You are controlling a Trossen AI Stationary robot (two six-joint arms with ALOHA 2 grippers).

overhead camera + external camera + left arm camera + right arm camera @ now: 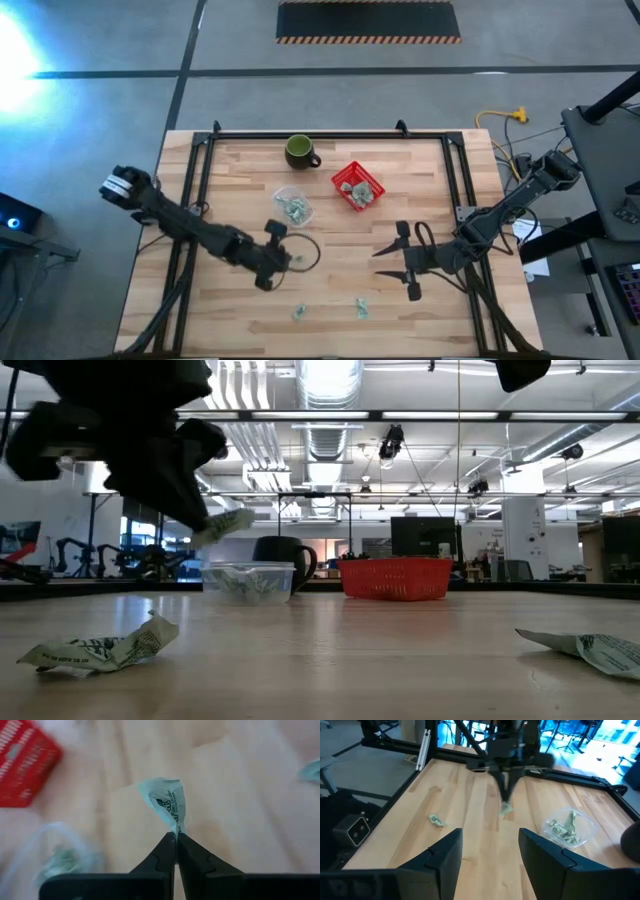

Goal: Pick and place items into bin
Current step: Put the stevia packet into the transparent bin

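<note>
a wooden table [430,180] seen from overhead, with two dark robot arms reaching in from either side. the left gripper [176,838] is pinched tight on one pale green-and-white crumpled wrapper [166,802], held off the tabletop near the middle of the table; in the table-level view the wrapper hangs clear of the wood. just beyond it sits a clear plastic tub [293,207] with more wrappers inside, and beside that, toward the right, a red mesh bin [358,187] with a few pieces in it. a dark green mug [299,151] stands near the table's far edge, close to the tub. two loose wrappers lie near the front edge: one [299,314] on the left, another [362,308] just to its right. the right gripper [404,268] waits over the table's right half, its fingers spread apart and gripping nothing.
</note>
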